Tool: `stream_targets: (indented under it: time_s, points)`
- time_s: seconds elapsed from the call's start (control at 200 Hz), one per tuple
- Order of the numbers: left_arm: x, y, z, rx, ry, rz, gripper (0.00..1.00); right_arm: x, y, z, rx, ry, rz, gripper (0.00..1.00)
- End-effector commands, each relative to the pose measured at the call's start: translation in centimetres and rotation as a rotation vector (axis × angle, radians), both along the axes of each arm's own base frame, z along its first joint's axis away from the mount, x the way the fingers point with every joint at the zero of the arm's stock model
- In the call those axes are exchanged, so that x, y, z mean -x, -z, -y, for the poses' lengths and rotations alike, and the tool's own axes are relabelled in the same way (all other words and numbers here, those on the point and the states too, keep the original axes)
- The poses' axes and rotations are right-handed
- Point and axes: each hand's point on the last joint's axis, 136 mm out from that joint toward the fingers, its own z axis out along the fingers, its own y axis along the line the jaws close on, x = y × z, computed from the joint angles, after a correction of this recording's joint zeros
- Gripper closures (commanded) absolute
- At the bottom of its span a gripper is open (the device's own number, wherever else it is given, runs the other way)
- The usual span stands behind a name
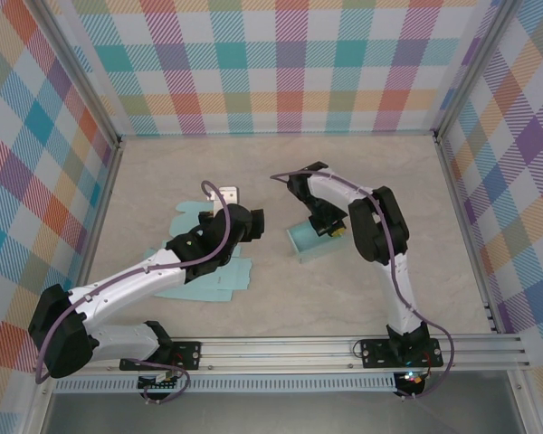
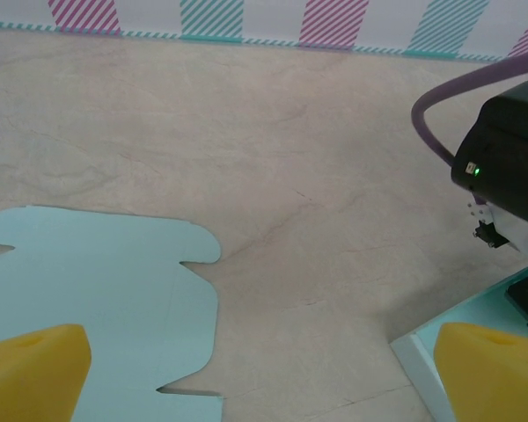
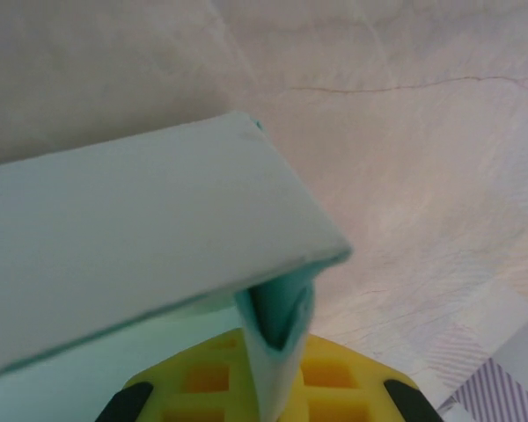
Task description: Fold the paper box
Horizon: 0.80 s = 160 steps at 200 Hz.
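My right gripper [image 3: 268, 387] is clenched on a wall of the paper box [image 3: 141, 229]. In the right wrist view the yellow pads [image 3: 334, 374] sit at bottom centre, w/ a thin fold of teal card pinched between them. A broad teal panel runs from the left edge toward centre. From the top view the paper box [image 1: 309, 240] is just right of centre, part-folded w/ low raised sides, and the right gripper [image 1: 326, 226] is at its far edge.

My left gripper [image 1: 253, 226] is released, jaws spread wide and holding nothing. In the left wrist view its yellow fingertips [image 2: 31, 369] sit in the two bottom corners, and the left gripper [image 2: 264, 378] hangs over the edge of the flat teal card. A flat blank [image 2: 97, 290] of teal card lies at lower left, w/ notched edges and faint crease lines. A corner of the box shows at lower right.

The one marking I can make out is a small green light [image 2: 472, 170] on the right arm's black housing [image 2: 510, 167]. A purple cable [image 2: 458, 88] loops above it.

The table [image 1: 362, 172] is beige w/ a marbled look and thin vein lines. Plaid walls [image 1: 281, 63] in pink, teal, orange and purple close in the back, L and R sides. An aluminium rail [image 1: 290, 348] runs along the bottom of the frame, carrying both arm bases.
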Motion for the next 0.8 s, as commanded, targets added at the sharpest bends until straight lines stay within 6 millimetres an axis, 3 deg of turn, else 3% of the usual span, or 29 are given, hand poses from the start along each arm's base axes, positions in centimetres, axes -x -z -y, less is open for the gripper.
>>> stream_targets:
  time_s: [0.0,0.265,0.565,0.795]
  points:
    - [-0.3,-0.4,-0.8,-0.010,-0.026,0.027,0.00,-2.4,5.3,-0.7,0.004,0.061,0.123,1.00]
    - [-0.3,-0.4,-1.2,-0.016,-0.044,0.031,0.00,-2.4,5.3,-1.6,-0.026,0.044,0.164,0.99]
    - [0.0,-0.5,-1.4,-0.015,-0.041,0.032,0.00,-2.0,0.5,-2.5,-0.105,0.014,0.214,0.56]
    - [-0.2,0.3,-1.2,-0.038,-0.032,0.006,0.07,-2.1,-4.0,-3.2,-0.201,0.004,0.288,0.32]
